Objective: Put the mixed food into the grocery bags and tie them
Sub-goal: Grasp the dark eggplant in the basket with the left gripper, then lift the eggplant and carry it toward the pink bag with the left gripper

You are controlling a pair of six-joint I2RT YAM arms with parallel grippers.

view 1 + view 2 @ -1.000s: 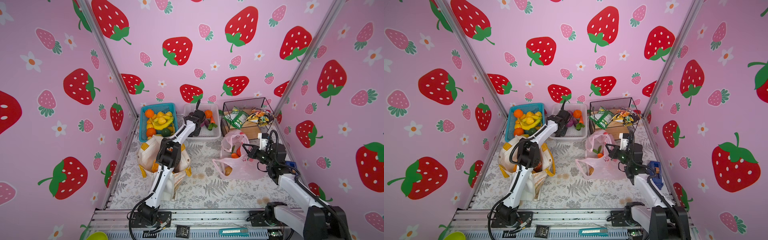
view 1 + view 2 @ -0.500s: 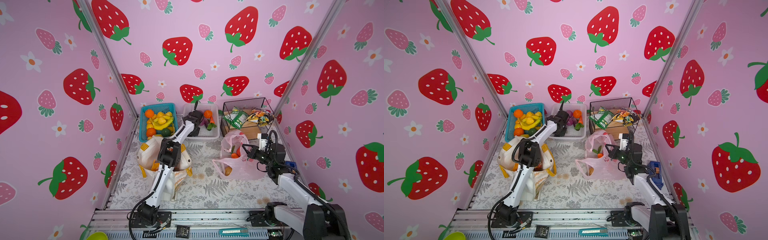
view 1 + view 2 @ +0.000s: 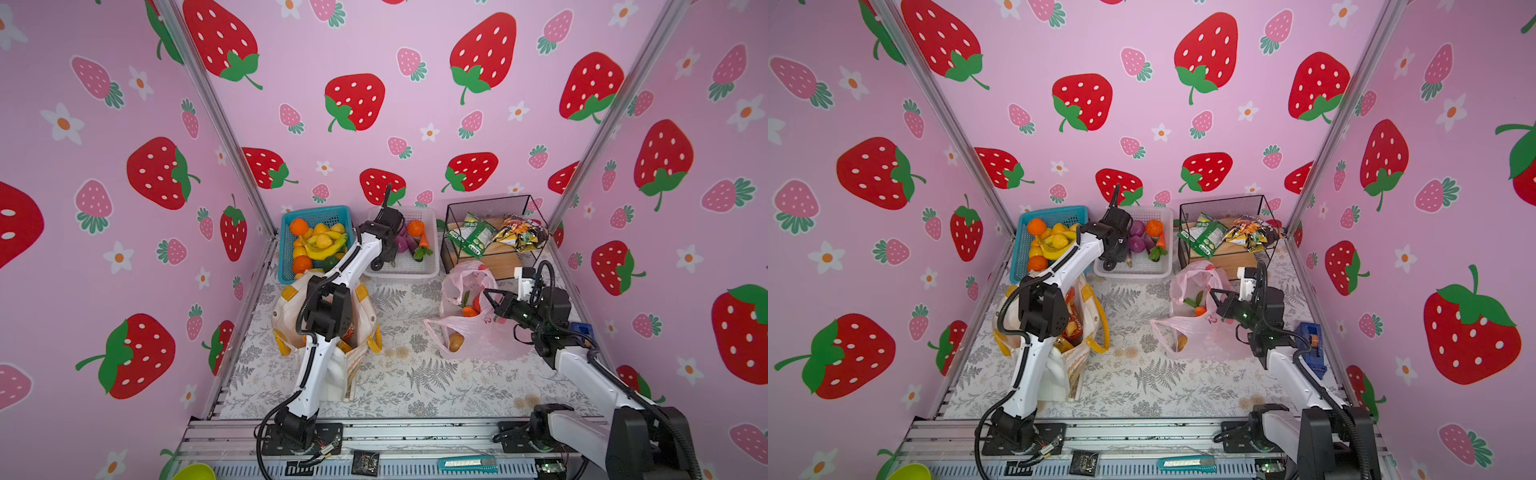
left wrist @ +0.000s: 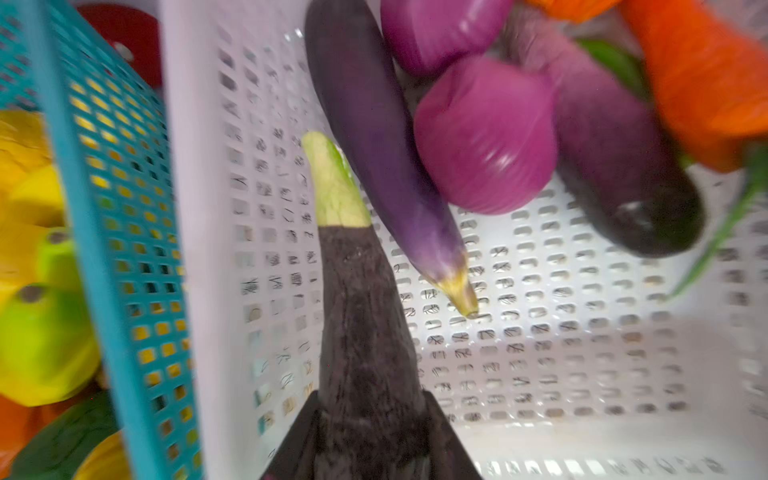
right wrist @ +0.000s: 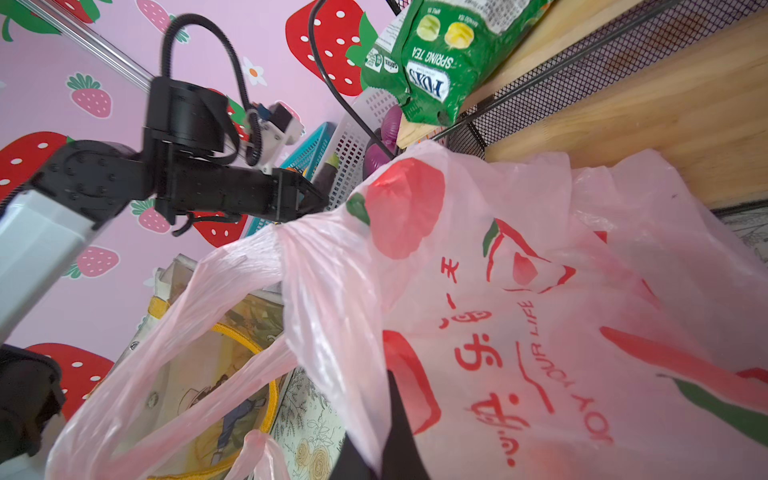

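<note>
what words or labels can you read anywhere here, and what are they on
"FOX'S": green packet
"SPRING TEA": same packet
"JOY YOUR LIFE": pink plastic bag, beside red Chinese characters that are unclear
Green packet's small print, and the yellow snack packets in a top view: too small to read

**Colour check**
I see a black-purple aubergine [image 4: 365, 324], pale green tip, in the left gripper [image 4: 370, 411]. Ahead of it: violet aubergine [image 4: 374, 137], magenta onions [image 4: 484, 137], orange carrot [image 4: 698, 70], white lattice basket [image 4: 582, 353]. At the right gripper [image 5: 376, 453]: translucent pink bag [image 5: 540, 332], red print.
</note>
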